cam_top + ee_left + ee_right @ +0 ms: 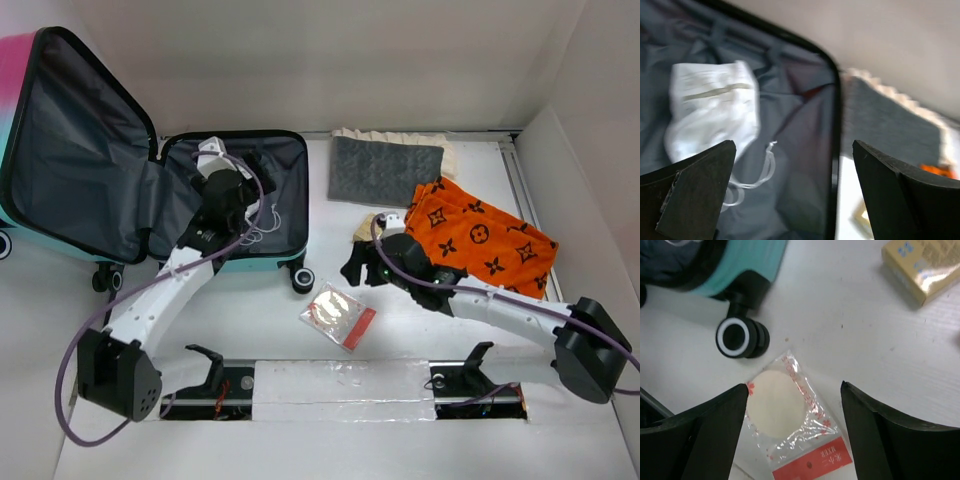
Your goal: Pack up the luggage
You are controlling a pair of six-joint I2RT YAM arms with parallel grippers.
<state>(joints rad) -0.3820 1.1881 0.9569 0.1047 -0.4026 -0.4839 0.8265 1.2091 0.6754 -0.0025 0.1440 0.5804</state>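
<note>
The right gripper (794,389) hangs with its jaws spread wide and empty. A clear packet (780,412) holding a pale disc lies between and below them. Beyond its left finger stands a black wheel (735,337) of the luggage (285,180), which lies open on the table. The left gripper (793,145), jaws also wide apart and holding nothing, hovers over the grey lining. A white pouch (715,107) with cords lies beyond its left finger, and a grey towel (890,120) past its right.
</note>
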